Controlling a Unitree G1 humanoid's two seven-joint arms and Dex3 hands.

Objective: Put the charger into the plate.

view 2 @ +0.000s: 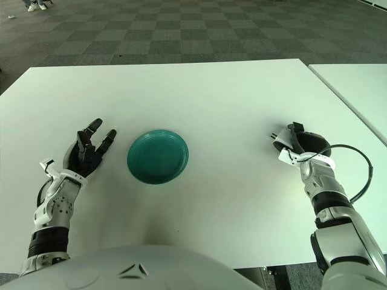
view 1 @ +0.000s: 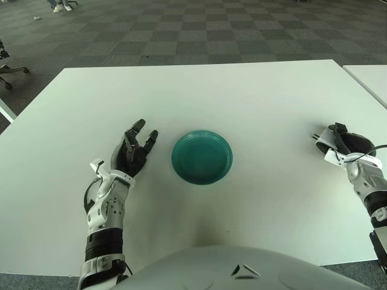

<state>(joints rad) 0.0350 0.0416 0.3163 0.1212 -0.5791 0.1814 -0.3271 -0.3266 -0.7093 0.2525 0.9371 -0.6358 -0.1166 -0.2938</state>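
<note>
- Left eye view: white desk (view 1: 242,96) with a teal plate (view 1: 202,157) near its middle, a bit toward the near edge; nothing in the plate.
- Left eye view: left hand (view 1: 134,148) shows just left of the plate, not touching it; fingers (view 1: 138,125) spread wide, pointing toward the far edge, holding nothing.
- Left eye view: right hand (view 1: 343,144) is by the desk's right edge, well apart from the plate; its fingers are open around a charger (view 1: 325,138), white body, plug prongs poking out toward the plate side.
- Left eye view: cannot tell if the charger touches the desk surface or is lifted off it.
- Left eye view: no readable writing, brand or label on plate, charger or desk.
- Right eye view: same layout; plate (view 2: 158,156) near the middle, left hand (view 2: 88,151) beside it toward the left edge, fingers wide.
- Right eye view: right hand (view 2: 300,145) near the right edge with the charger (view 2: 284,142) between its open fingers; a dark cable (view 2: 357,163) loops past the wrist toward the right edge.
- Right eye view: second white desk (view 2: 357,90) at the far right, checkered carpet floor (view 2: 181,30) beyond the far edge.
- Right eye view: no legible text here either.
</note>
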